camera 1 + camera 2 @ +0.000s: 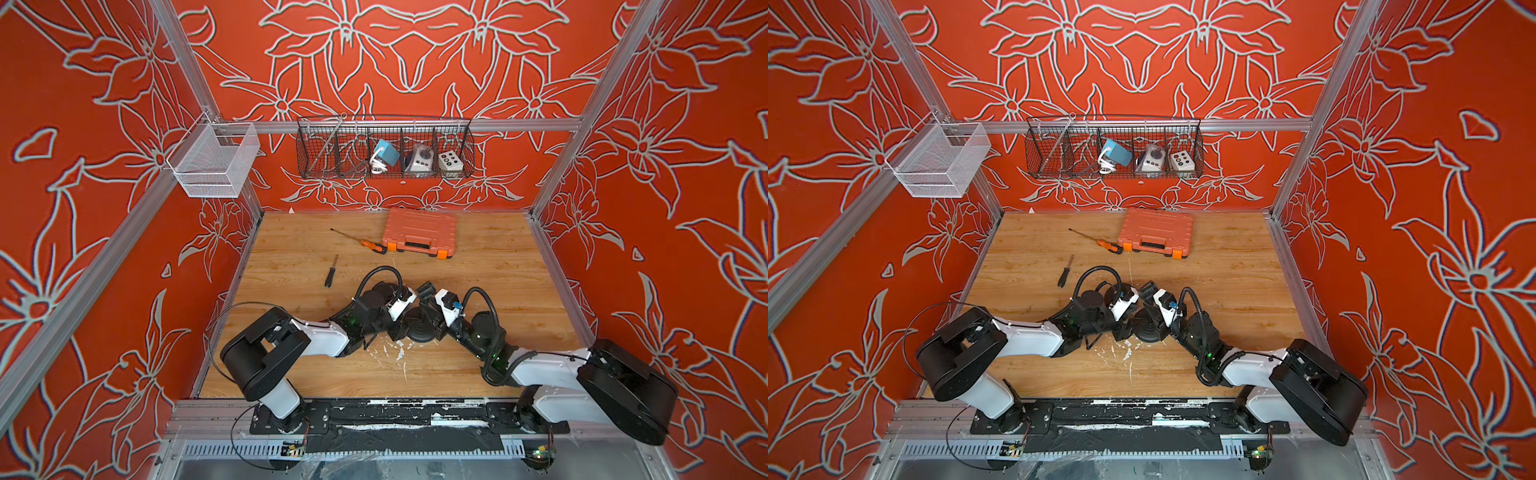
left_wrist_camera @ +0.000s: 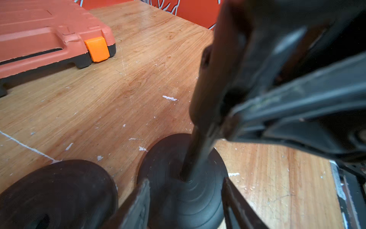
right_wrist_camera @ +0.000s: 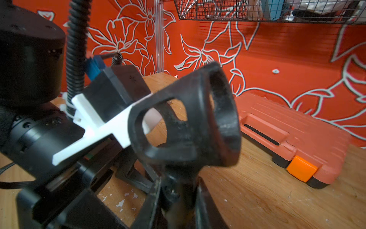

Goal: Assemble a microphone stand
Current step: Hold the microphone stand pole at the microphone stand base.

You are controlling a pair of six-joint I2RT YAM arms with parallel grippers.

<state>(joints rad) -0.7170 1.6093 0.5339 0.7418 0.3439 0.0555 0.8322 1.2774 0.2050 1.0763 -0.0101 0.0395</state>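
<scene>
Left wrist view: the left gripper (image 2: 185, 180) is open in the air above the round black base (image 2: 168, 154). Its fingers (image 2: 138, 204) are apart, with no cone between them. The pole (image 2: 195, 150) rises from the centre hole of the base, which sits flat on the wooden table (image 2: 118, 89). A second black disc (image 2: 59, 190) lies on the table just beside the base.

Right wrist view: the right gripper (image 3: 178, 184) is clenched on the pole, its fingers (image 3: 152, 202) flanking the stem directly below the black microphone clip (image 3: 227, 123). The clip is tilted.

In both top views the two arms meet over the base (image 1: 419, 332) (image 1: 1148, 332), near the front middle of the table. The orange tool case (image 1: 419, 235) (image 1: 1156, 232) lies closed at the back. An orange-handled screwdriver (image 1: 361, 241) lies just beside the case, and a black-handled screwdriver (image 1: 330, 272) lies apart from both. A wire basket (image 1: 386, 147) hangs on the rear rail.
</scene>
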